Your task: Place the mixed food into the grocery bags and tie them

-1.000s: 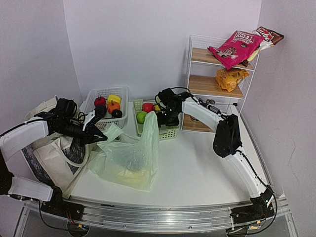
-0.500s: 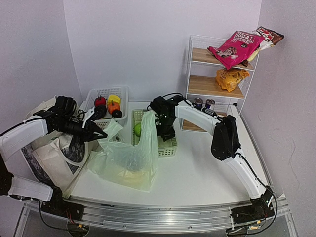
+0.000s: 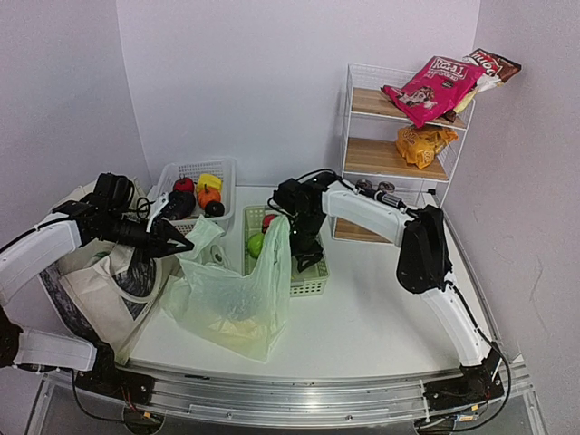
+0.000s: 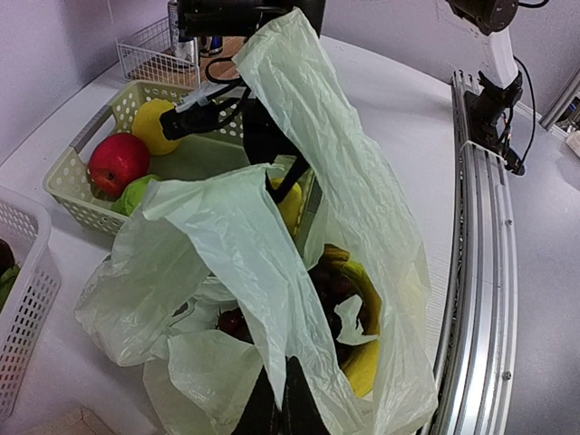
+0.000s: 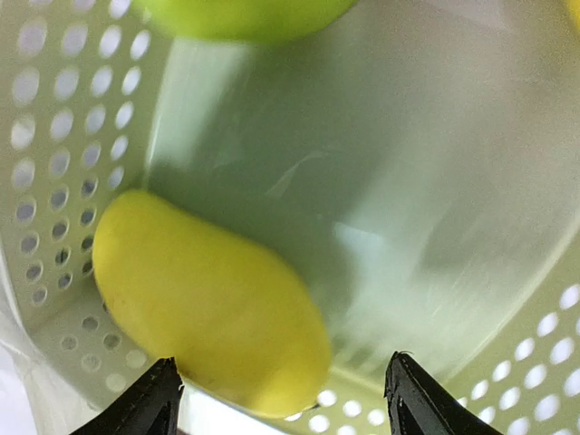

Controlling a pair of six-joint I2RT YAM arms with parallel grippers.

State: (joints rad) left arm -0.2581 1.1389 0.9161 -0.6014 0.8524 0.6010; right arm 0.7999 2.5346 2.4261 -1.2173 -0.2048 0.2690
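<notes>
Robot lab: plain walls [image 3: 272, 82], aluminium rail [image 3: 299, 397].

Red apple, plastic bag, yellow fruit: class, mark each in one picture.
red apple [image 4: 118, 161], left wrist view, its middle.
plastic bag [image 4: 353, 181], left wrist view, raised right wall.
yellow fruit [image 5: 213, 304], right wrist view, its middle.

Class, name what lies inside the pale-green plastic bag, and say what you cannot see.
Inside the pale-green plastic bag, through its open mouth, yellow bananas and dark grapes show. Folds of its film cover the bottom, so anything deeper is hidden.
</notes>
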